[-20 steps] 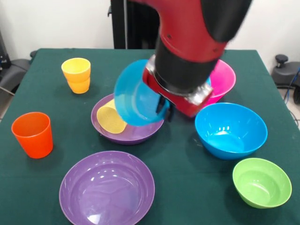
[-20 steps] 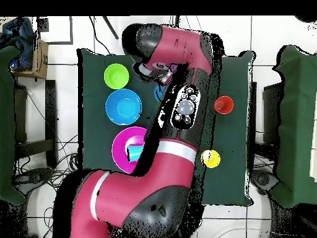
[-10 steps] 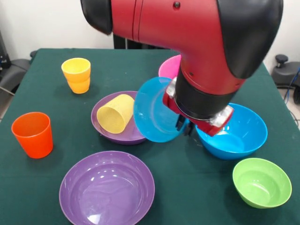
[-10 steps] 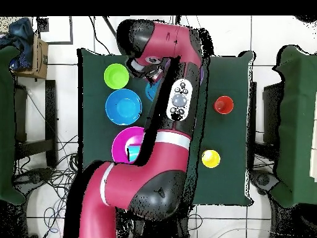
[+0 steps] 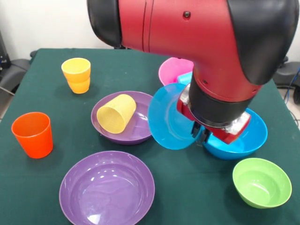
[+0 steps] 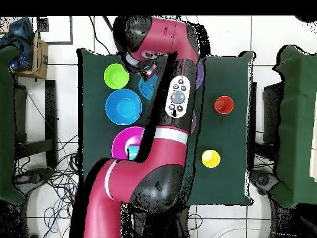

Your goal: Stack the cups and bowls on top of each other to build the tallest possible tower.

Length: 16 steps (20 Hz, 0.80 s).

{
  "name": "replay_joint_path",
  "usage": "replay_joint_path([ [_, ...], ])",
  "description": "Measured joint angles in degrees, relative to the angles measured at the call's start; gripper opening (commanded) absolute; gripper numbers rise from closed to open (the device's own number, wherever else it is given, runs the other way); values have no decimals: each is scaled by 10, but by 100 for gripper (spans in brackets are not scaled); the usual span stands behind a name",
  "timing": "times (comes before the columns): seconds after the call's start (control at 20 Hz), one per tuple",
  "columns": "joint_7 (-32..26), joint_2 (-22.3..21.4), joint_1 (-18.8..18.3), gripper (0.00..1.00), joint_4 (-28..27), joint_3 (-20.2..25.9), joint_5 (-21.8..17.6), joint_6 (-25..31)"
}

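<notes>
Nearest the camera across the table sit a wide purple bowl (image 5: 107,188) and a small green bowl (image 5: 261,182), well apart. Farther back, an orange cup (image 5: 32,134) stands upright at the left. My gripper (image 5: 201,135) pinches the rim of a small blue bowl (image 5: 171,117), holding it tilted on edge, just beside the big blue bowl (image 5: 243,140). To its left, a pale yellow cup (image 5: 116,113) lies on its side inside the second purple bowl (image 5: 136,129). Beyond, a yellow cup stands at left, and the pink bowl (image 5: 172,70) peeks behind my arm.
</notes>
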Motion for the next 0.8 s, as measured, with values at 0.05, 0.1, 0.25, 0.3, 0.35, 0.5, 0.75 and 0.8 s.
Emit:
replay_joint_path([
  [0.05,13,9,-1,0,-11,-20,25,2],
  [0.1,17,12,-1,0,-14,-27,33,2],
  [0.25,37,24,-1,0,-27,-57,71,3],
  [0.3,45,29,-1,0,-32,-71,87,3],
  [0.35,51,32,-1,0,-35,-80,98,3],
  [0.5,72,46,-1,0,-47,-123,143,3],
  [0.75,82,61,-1,100,-56,-176,198,3],
  [0.8,82,61,-1,100,-56,-178,201,3],
])
